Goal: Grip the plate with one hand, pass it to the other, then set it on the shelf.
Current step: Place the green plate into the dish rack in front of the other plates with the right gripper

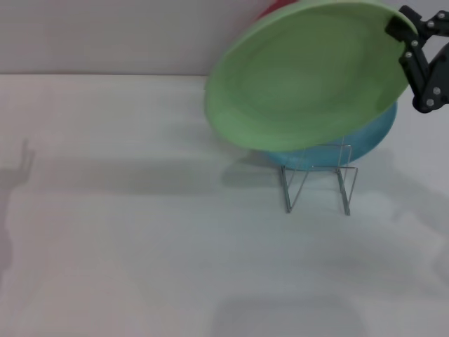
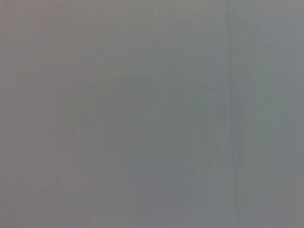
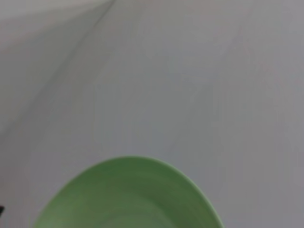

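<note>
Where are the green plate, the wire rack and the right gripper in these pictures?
green plate (image 1: 302, 77): head view, middle of its tilted face.
wire rack (image 1: 317, 177): head view, its front wire loops on the table, below the plate.
right gripper (image 1: 410, 42): head view, black fingers clamped on the plate's rim.

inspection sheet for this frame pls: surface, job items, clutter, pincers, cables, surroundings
Surface: pale table, bare where seen.
Job's things: green plate held in the air, tilted, above the wire shelf; not yet in it.
Clutter: turquoise plate stands in the shelf; a red edge shows behind the green plate.
Grippers: right pincer shut on the green plate's rim; left pincer not in view.
Cables: nothing seen.
Surroundings: plain wall behind the table.
</note>
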You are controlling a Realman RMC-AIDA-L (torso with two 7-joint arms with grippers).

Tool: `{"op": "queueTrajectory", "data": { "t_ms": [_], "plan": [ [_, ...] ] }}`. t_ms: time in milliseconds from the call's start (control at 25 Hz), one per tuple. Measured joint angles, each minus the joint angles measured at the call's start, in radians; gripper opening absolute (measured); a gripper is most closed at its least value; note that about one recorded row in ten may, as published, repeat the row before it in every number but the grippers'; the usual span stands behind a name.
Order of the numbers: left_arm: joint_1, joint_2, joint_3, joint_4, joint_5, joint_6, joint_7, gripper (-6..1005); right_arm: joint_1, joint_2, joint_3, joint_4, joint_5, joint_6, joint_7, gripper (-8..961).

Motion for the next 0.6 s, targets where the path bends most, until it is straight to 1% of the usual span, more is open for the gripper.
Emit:
{"op": "queueTrajectory", "data": {
  "t_ms": [80,280,600],
  "plan": [
    [-0.003,0.000,0.004,-0.012,0.001,-0.001,0.000,791,-0.001,0.000,0.026,-0.002,-0.017,-0.001,-0.032,39],
    [-0.008,-0.001,0.006,-0.037,0.002,-0.005,-0.002,791,0.001,0.001,0.064,-0.006,-0.046,0.000,-0.038,38],
    [-0.009,-0.002,0.019,-0.042,0.002,-0.025,-0.002,792,-0.003,0.001,0.100,-0.020,-0.078,0.000,-0.049,37]
  ]
}}
